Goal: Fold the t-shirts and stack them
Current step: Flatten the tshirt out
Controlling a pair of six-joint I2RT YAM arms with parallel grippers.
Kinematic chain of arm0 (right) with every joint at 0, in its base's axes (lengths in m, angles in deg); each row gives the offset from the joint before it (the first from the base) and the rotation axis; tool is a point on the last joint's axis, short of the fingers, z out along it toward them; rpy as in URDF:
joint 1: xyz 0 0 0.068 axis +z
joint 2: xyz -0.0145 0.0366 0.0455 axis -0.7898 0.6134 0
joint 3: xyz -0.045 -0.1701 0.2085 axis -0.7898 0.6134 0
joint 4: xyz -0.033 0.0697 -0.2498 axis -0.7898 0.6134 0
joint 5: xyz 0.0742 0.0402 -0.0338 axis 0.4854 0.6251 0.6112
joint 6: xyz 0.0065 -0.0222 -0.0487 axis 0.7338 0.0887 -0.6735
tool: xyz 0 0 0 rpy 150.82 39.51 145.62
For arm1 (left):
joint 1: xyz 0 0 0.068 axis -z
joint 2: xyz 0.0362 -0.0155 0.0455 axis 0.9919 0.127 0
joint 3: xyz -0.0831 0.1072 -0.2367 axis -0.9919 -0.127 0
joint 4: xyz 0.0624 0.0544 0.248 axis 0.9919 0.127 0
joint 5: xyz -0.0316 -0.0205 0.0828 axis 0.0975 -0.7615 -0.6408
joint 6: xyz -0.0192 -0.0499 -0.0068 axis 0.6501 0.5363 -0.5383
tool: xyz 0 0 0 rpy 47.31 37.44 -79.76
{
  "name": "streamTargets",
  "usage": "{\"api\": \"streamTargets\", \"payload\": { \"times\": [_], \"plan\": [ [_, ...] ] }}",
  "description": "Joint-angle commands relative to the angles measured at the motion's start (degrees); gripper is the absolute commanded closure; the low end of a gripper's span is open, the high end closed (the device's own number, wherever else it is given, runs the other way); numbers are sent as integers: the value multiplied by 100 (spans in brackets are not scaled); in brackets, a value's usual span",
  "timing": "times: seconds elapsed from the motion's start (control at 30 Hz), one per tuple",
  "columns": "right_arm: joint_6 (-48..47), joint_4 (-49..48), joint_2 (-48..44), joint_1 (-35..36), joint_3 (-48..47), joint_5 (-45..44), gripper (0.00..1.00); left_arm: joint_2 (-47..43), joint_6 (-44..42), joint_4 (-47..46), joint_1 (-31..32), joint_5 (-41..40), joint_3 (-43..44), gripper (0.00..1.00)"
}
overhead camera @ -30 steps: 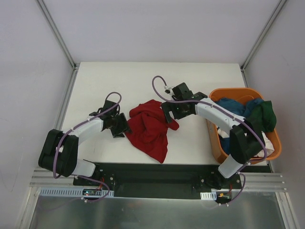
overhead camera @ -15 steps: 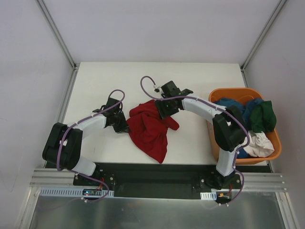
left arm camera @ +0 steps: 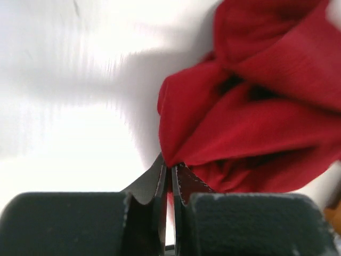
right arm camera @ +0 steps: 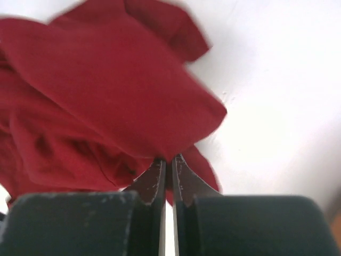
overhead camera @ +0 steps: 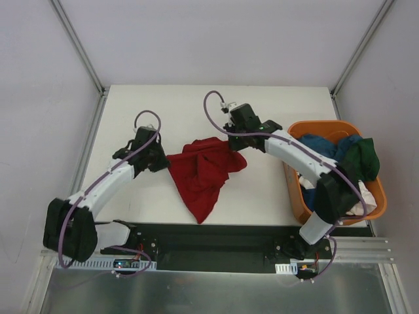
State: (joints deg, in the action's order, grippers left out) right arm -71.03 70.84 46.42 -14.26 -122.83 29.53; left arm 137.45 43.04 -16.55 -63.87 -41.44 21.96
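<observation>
The dark red t-shirt (overhead camera: 200, 173) hangs bunched between the two arms over the middle of the white table (overhead camera: 275, 190); its lower end trails toward the near edge. My left gripper (overhead camera: 162, 157) is shut on the shirt's left edge; the left wrist view shows red cloth (left arm camera: 250, 122) pinched at the fingertips (left arm camera: 171, 168). My right gripper (overhead camera: 230, 145) is shut on the shirt's upper right part, with cloth (right arm camera: 106, 90) caught at its tips (right arm camera: 169, 160). More t-shirts, blue (overhead camera: 321, 145), dark green (overhead camera: 362, 159) and white (overhead camera: 366, 196), lie in the orange basket (overhead camera: 294, 190).
The orange basket stands at the table's right edge, beside the right arm's base. Metal frame rails (overhead camera: 88, 140) border the table on the left and right. White walls close in the back and sides.
Both grippers have shut on the red shirt. The left arm lifted its edge up and back and the right moved up and back, so the crumpled shirt is now stretched between them.
</observation>
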Motion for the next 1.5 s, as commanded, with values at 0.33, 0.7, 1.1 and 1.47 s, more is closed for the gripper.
{"api": "streamTargets", "payload": {
  "times": [0.33, 0.7, 1.1, 1.47],
  "plan": [
    [402, 457, -3641, 6, -12, -225, 99, -3444, -604, 456, 59, -1766, 1880, 100],
    [894, 273, -4741, 14, -935, 2383, 99, -3972, -815, 429, 59, -791, 3322, 100],
    [929, 1099, -3276, -589, -970, -294, 95, -1417, -1237, 403, -45, -2293, 3288, 94],
    [719, 1487, -1145, -1313, -1325, -92, 4, 406, -841, 1097, -1171, -930, 3386, 1]
  ]
}}
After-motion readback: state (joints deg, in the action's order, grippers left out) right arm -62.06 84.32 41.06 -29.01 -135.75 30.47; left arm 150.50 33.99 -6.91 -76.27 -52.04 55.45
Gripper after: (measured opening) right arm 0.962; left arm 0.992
